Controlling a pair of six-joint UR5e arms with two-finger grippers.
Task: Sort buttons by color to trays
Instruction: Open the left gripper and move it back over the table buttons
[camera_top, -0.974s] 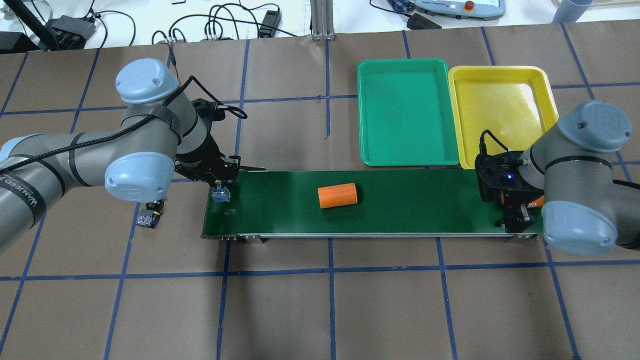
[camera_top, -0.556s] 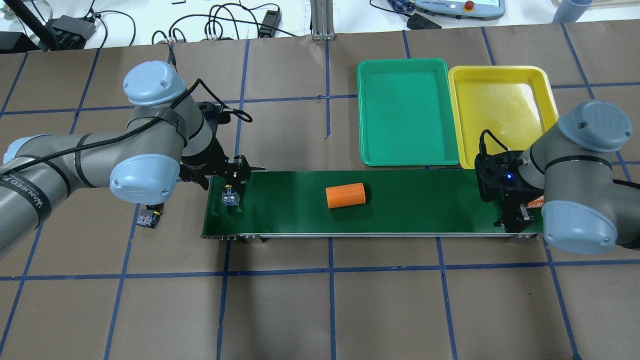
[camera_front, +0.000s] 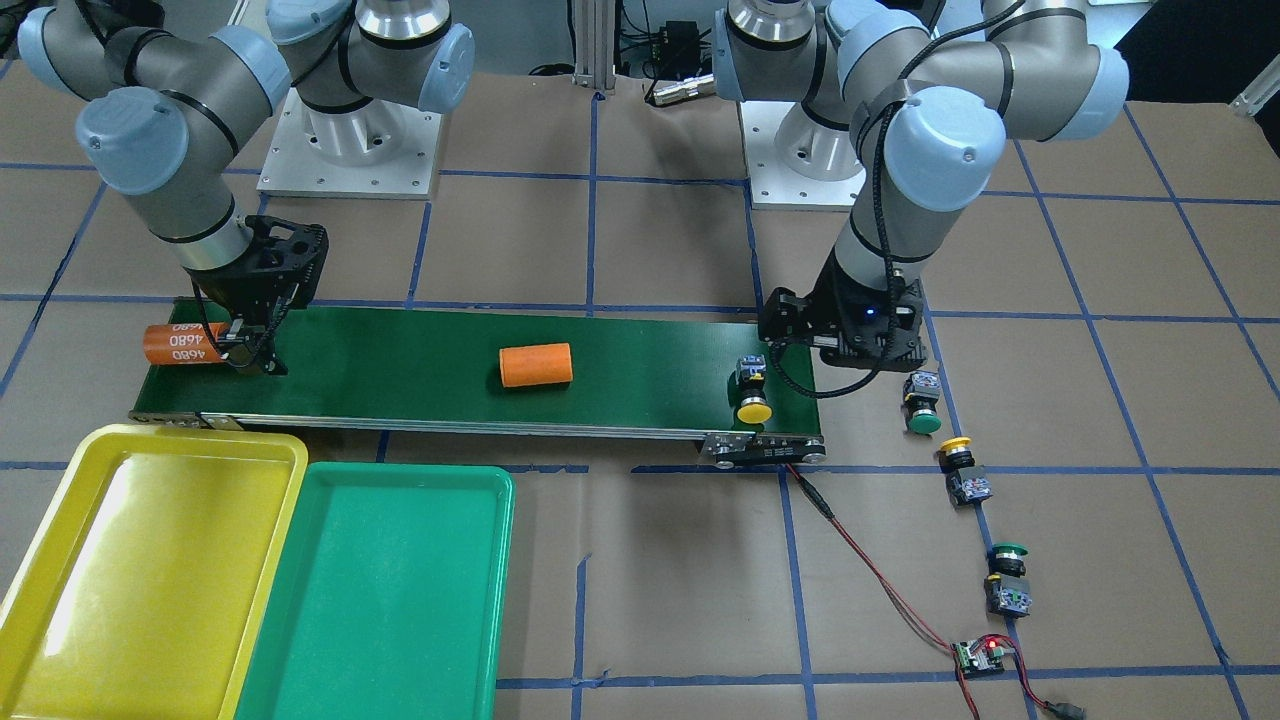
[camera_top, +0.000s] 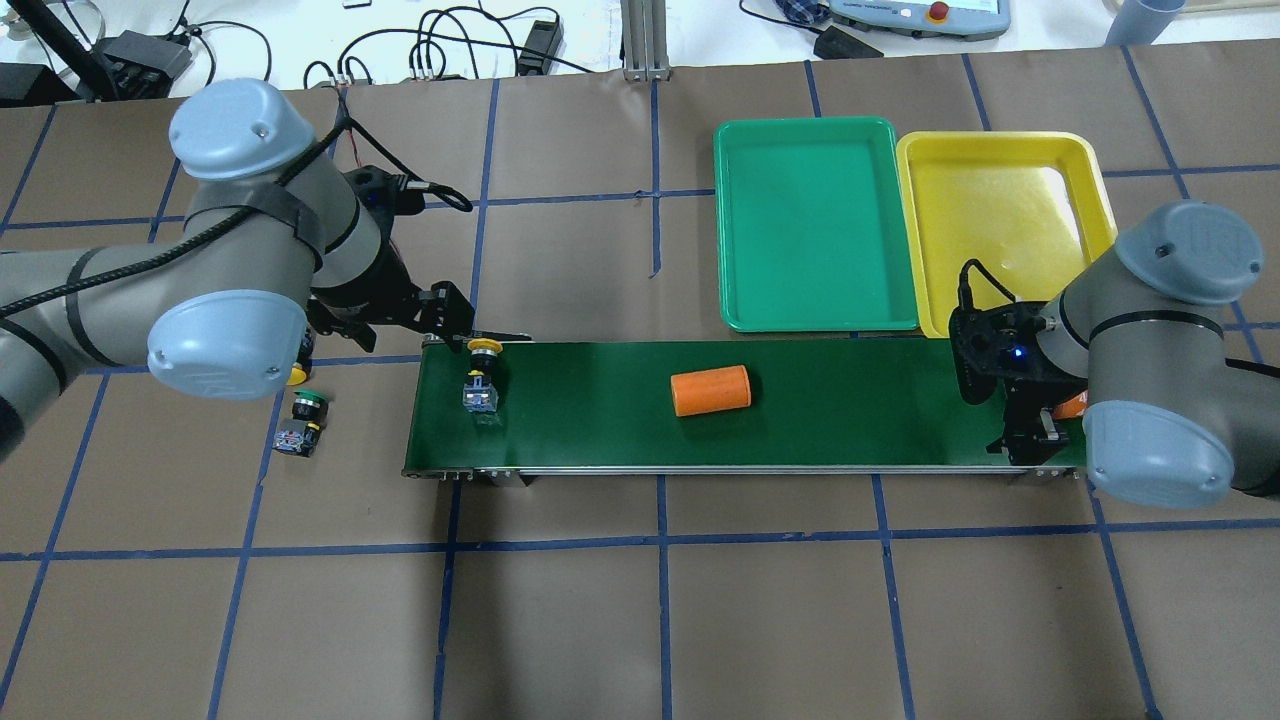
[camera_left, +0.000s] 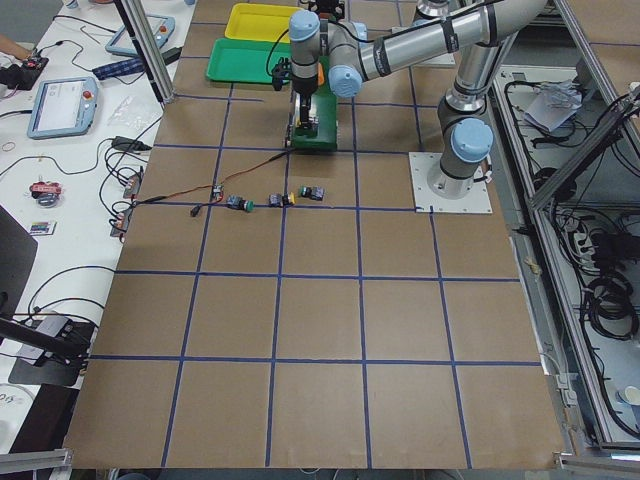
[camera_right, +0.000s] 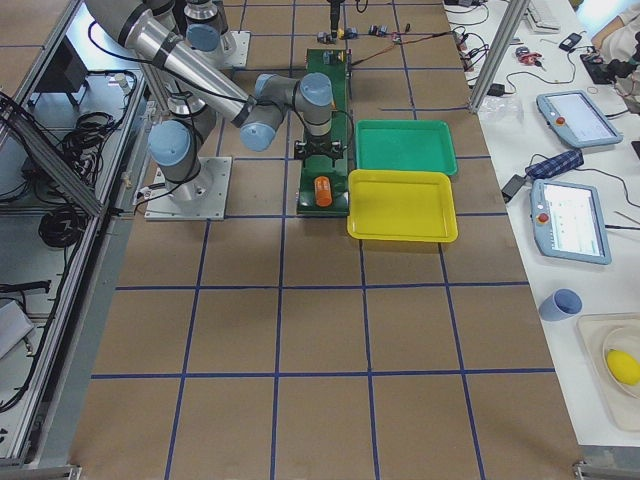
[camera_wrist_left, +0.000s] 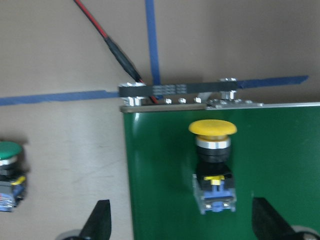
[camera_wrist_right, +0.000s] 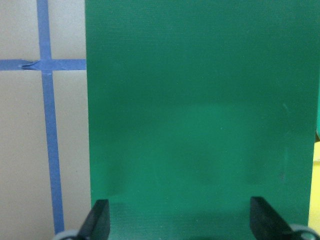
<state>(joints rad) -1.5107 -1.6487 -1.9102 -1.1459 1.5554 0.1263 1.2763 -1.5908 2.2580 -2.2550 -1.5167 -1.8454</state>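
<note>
A yellow-capped button (camera_top: 480, 378) lies on the left end of the conveyor belt (camera_top: 850, 410); it also shows in the front view (camera_front: 752, 392) and in the left wrist view (camera_wrist_left: 215, 165). My left gripper (camera_wrist_left: 182, 225) is open and empty, raised above the belt's end, apart from that button. On the table to its left lie a green-capped button (camera_front: 921, 405), a yellow-capped button (camera_front: 962, 470) and another green-capped button (camera_front: 1005, 580). My right gripper (camera_wrist_right: 182, 222) is open and empty over the belt's right end (camera_top: 1030, 430). The green tray (camera_top: 815, 225) and the yellow tray (camera_top: 1000, 220) are empty.
An orange cylinder (camera_top: 710, 390) lies mid-belt. A second orange cylinder marked 4680 (camera_front: 180, 343) lies at the belt's right end beside my right gripper. A small circuit board (camera_front: 985, 655) with a red wire lies on the table beyond the buttons.
My left gripper let go of the yellow-capped button on the belt and drew back up and to the left. The button and the mid-belt cylinder moved right. The right arm stayed still.
</note>
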